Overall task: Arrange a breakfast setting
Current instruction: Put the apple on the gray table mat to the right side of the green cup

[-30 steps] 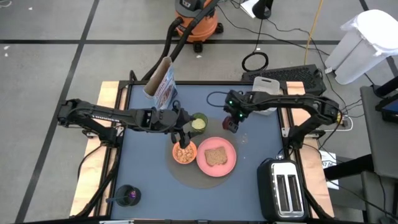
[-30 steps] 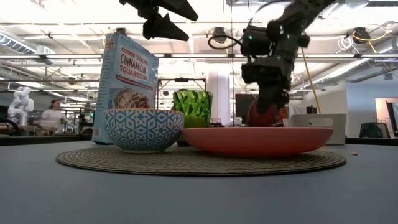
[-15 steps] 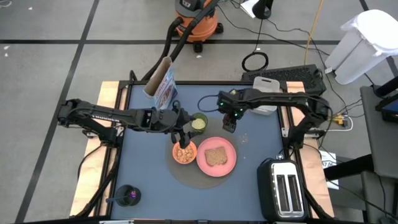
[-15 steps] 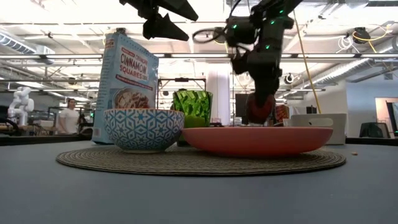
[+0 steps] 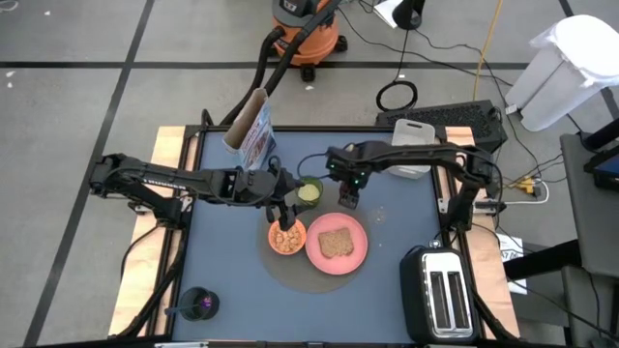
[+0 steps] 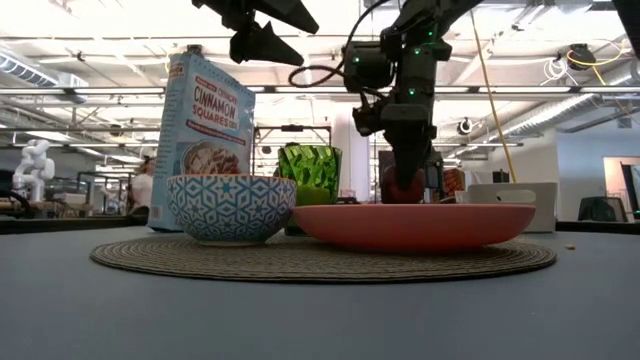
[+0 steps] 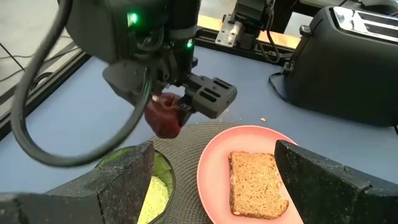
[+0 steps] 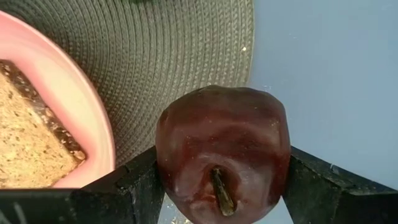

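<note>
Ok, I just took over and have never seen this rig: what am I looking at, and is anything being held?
Two dark robot arms work at a table. One camera looks straight down, one sits at tabletop height, and one rides on each wrist. On the round mat lie a pink plate with toast, an orange bowl and a green cup; the cereal box stands behind. The right pincer grips a dark-red apple just beyond the plate. The left pincer hangs open over the bowl, empty.

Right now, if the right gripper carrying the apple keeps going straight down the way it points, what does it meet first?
Probably the woven placemat's edge, beside the pink plate; the right gripper holds the apple above it, though height is unclear.
</note>
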`<state>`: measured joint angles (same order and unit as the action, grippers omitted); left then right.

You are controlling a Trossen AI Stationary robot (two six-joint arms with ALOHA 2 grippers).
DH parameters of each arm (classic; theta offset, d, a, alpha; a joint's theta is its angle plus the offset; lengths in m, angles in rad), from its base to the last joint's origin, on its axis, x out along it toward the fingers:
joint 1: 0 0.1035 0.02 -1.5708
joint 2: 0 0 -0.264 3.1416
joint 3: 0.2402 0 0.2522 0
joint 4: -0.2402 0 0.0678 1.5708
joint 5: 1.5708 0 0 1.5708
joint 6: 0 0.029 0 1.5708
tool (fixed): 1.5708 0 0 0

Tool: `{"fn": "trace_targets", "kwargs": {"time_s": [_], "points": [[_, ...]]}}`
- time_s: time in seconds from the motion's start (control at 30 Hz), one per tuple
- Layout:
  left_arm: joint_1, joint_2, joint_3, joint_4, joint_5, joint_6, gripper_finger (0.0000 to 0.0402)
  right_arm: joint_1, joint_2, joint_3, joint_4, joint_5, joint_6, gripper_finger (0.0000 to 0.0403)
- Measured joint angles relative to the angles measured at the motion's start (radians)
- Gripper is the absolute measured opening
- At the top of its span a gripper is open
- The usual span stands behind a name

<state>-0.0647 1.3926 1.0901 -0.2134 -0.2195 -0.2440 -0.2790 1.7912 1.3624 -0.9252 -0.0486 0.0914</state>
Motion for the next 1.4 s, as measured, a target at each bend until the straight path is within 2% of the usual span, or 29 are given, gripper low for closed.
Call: {"fn": "trace_targets", "kwargs": {"time_s": [0.3, 1.4], "points": [[0.000, 0.000, 0.000, 0.000, 0.000, 0.000, 0.0338, 0.017, 0.057, 0.000, 0.018, 0.000, 0.000, 0.0254], [0.000, 0.000, 0.000, 0.000, 0.000, -0.001, 0.0337, 0.019, 0.052, -0.051, 0.087, -0.006, 0.001, 0.0257]]}}
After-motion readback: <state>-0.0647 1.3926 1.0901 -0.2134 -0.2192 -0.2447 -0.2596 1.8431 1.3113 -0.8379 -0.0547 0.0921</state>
